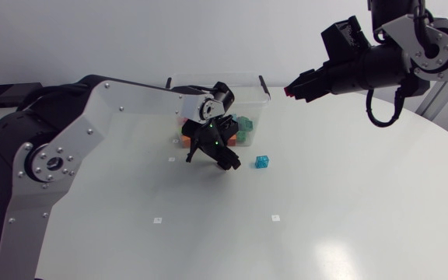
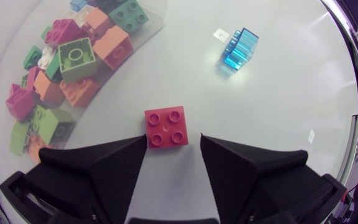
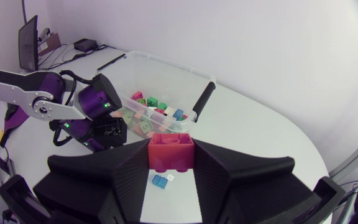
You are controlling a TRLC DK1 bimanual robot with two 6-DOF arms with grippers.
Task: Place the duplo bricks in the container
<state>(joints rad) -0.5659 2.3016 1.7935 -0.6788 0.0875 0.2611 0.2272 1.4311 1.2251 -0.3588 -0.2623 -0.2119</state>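
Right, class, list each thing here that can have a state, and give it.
Container: open, no lid, bricks inside.
Left end effector: open, low over the table.
Red brick on the table: loose, studs up, ungripped.
Right end effector: shut on held red brick, raised.
Held red brick: gripped, off the table.
Blue brick: loose on the table, outside the container.
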